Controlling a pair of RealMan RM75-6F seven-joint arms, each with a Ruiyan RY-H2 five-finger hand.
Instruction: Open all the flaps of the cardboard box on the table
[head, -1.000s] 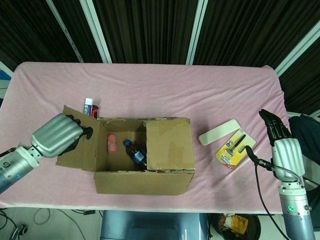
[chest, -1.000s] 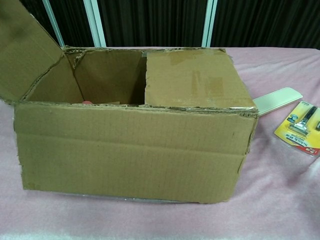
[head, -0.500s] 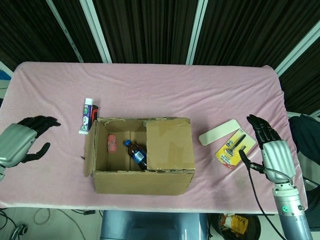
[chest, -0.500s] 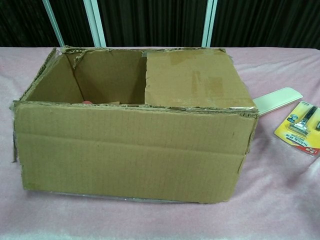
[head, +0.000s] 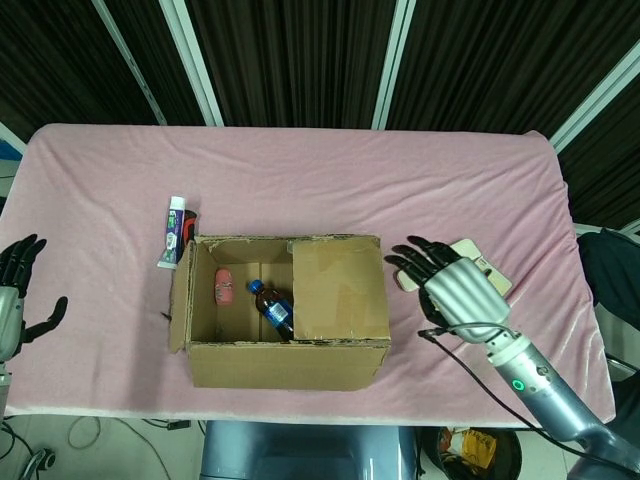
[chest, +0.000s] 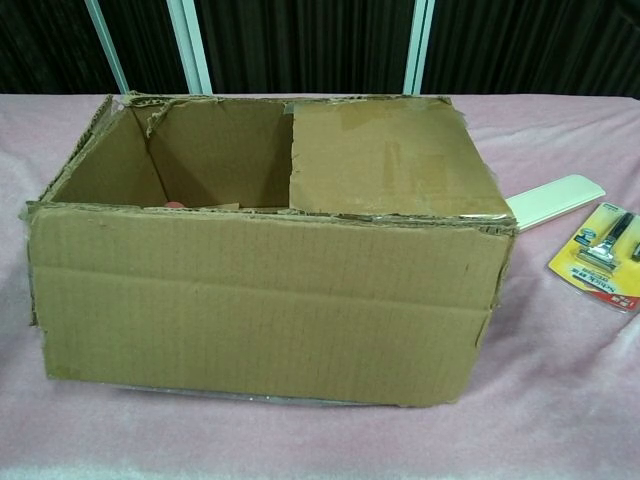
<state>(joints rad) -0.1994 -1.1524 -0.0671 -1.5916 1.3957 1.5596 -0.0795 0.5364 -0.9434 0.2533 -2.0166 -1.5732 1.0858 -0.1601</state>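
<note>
**A:** While you're on the head view, where's your right hand (head: 458, 290)?

**B:** Palm down, fingers (head: 412, 258) spread apart, nothing in them. Fingertips point at the cardboard box (head: 287, 312), just short of its right wall. My knuckles cover most of the white case (head: 474, 253) and the yellow blister pack beside it.

**A:** Left?

**B:** Left hand (head: 14, 295) at the table's left edge, fingers up and apart, thumb out toward the box, holding nothing. Well apart from the box.

**A:** Box state?

**B:** Mid-table on the pink cloth (head: 330, 180). Right flap (head: 338, 288) lies flat over the opening, nearest my right fingertips. Left flap (head: 178, 305) hangs down outside. Bottle (head: 272, 309) and a pink item (head: 224, 285) sit inside. Toothpaste tube (head: 174, 230) is behind the left corner.

**A:** Chest view?

**B:** Neither hand shows.
</note>
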